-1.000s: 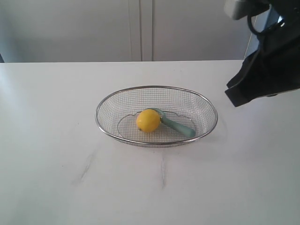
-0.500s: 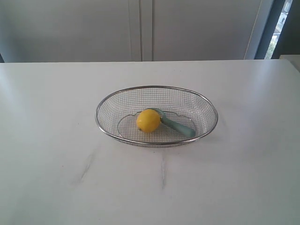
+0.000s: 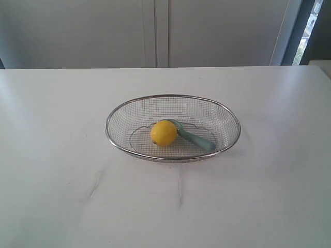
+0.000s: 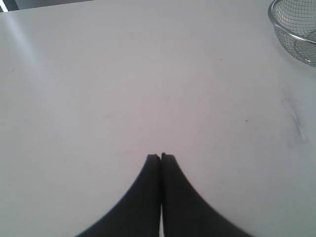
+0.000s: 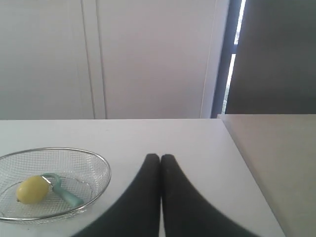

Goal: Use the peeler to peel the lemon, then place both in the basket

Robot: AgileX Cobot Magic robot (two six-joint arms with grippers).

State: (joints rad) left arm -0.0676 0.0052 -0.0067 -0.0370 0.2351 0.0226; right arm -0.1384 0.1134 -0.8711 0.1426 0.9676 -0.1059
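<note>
The basket (image 3: 172, 95) stands upright on the white bench (image 3: 51, 196), near the middle of the exterior view, with its thick metal rim uppermost. The lemon (image 3: 164, 133) lies inside the basket on the mesh floor, slightly left of the basket's centre in the exterior view. The peeler (image 3: 198, 140) also lies inside the basket, just beside the lemon on its right. Its metal blade head meets the lemon at the far side, and its teal handle runs diagonally toward the front right wall of the basket. The visible surface of the lemon is evenly yellow; whether its skin has been cut cannot be told. The left tool (image 4: 161, 157) is closed and holds no object, its two black jaws pressed together along their length. It hangs above bare bench surface. Only a segment of the basket rim shows at one corner of the left wrist view, well apart from the jaw tips. The right tool (image 5: 160, 157) is likewise closed and grips no object, its jaws meeting tip to tip. It points along the bench toward a pale panelled wall (image 5: 148, 59). The basket, with lemon and peeler inside, sits off to one side, well apart from it. Faint grey streaks (image 3: 95, 183) mark the bench in front of the basket.
</note>
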